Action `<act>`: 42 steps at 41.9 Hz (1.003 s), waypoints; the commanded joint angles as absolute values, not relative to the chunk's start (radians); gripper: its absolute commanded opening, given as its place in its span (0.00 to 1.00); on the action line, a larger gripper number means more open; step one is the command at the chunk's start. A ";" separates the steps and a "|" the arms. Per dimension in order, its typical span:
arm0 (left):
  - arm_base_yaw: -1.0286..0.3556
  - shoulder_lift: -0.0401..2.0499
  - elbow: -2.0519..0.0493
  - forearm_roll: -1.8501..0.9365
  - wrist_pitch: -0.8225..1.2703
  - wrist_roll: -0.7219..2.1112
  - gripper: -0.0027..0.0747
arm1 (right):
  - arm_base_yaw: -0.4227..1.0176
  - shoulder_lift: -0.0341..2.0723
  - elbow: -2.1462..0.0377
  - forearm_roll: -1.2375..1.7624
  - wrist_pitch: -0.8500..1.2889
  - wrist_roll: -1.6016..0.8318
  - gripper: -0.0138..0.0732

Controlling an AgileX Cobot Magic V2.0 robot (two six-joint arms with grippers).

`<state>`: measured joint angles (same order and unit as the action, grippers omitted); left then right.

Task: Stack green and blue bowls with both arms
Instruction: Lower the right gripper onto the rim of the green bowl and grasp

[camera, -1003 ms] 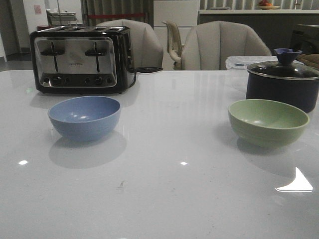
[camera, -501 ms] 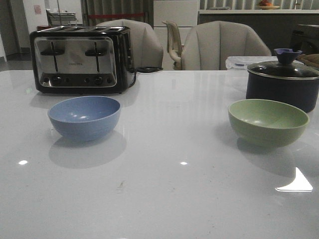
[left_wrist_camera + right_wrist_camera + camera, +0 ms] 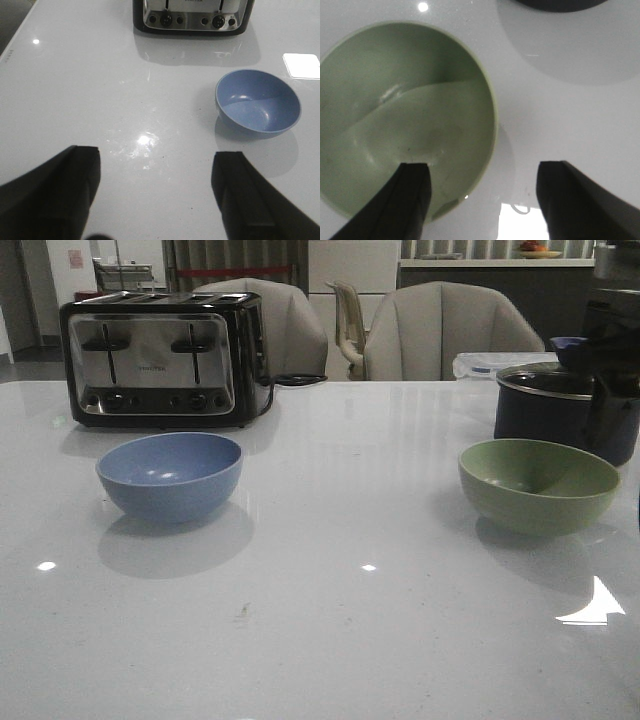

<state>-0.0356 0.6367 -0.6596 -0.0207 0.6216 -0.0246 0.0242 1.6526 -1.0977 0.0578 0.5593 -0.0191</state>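
Observation:
The dusty blue bowl [image 3: 170, 475] stands upright on the table's left, in front of the toaster; it also shows in the left wrist view [image 3: 258, 102]. The sage green bowl [image 3: 538, 485] stands upright on the right. My left gripper [image 3: 156, 192] is open and empty above bare table, short of the blue bowl and to one side of it. My right gripper [image 3: 482, 200] is open above the green bowl's [image 3: 405, 120] rim, with one finger [image 3: 412, 200] over the inside and the other [image 3: 570, 200] outside. The right arm [image 3: 612, 370] shows dark at the front view's right edge.
A black-and-steel toaster [image 3: 160, 360] stands at the back left. A dark navy pot [image 3: 545, 405] with a lid stands behind the green bowl, partly hidden by the right arm. Chairs stand beyond the table's far edge.
The right arm has come into the front view at the right edge, in front of the pot and above the green bowl. Neither bowl has moved.

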 commanded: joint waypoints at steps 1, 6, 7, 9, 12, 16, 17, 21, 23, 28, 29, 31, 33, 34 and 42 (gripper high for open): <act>-0.036 0.642 -0.688 -0.020 0.541 -0.023 0.72 | 0.016 1.681 -1.172 0.051 0.501 -0.023 0.80; -0.036 0.642 -0.688 -0.020 0.541 -0.023 0.72 | 0.016 1.755 -1.215 0.051 0.495 -0.023 0.80; -0.036 0.642 -0.688 -0.020 0.541 -0.023 0.72 | 0.016 1.770 -1.222 0.051 0.495 -0.023 0.80; -0.036 0.642 -0.688 -0.020 0.541 -0.023 0.72 | 0.016 1.790 -1.233 0.051 0.495 -0.023 0.80; -0.036 0.642 -0.688 -0.020 0.541 -0.023 0.72 | 0.016 1.815 -1.245 0.051 0.495 -0.023 0.80; -0.036 0.642 -0.688 -0.020 0.541 -0.023 0.72 | 0.016 1.832 -1.249 0.050 0.486 -0.023 0.76; -0.036 0.642 -0.688 -0.020 0.541 -0.023 0.72 | 0.016 1.834 -1.249 0.047 0.485 -0.023 0.74; -0.036 0.642 -0.688 -0.020 0.543 -0.023 0.72 | 0.016 1.833 -1.249 0.036 0.480 -0.023 0.57; -0.036 0.642 -0.688 -0.020 0.543 -0.023 0.72 | 0.016 1.833 -1.249 0.035 0.480 -0.023 0.49; -0.036 0.642 -0.688 -0.020 0.543 -0.023 0.72 | 0.016 1.833 -1.249 0.035 0.481 -0.023 0.35; -0.036 0.642 -0.688 -0.020 0.543 -0.023 0.72 | 0.016 1.833 -1.249 0.035 0.481 -0.023 0.33; -0.036 0.642 -0.688 -0.020 0.543 -0.023 0.72 | 0.016 1.832 -1.249 0.035 0.481 -0.023 0.30; -0.036 0.642 -0.688 -0.020 0.543 -0.023 0.72 | 0.016 1.829 -1.251 0.035 0.481 -0.023 0.29; -0.036 0.642 -0.688 -0.020 0.543 -0.023 0.72 | 0.016 1.827 -1.255 0.035 0.484 -0.023 0.28; -0.036 0.642 -0.688 -0.020 0.543 -0.023 0.72 | 0.032 1.801 -1.365 0.053 0.641 -0.023 0.28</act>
<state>-0.0356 0.6367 -0.6596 -0.0207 0.6216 -0.0229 0.0265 1.8755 -1.2881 0.0512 0.6072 -0.0175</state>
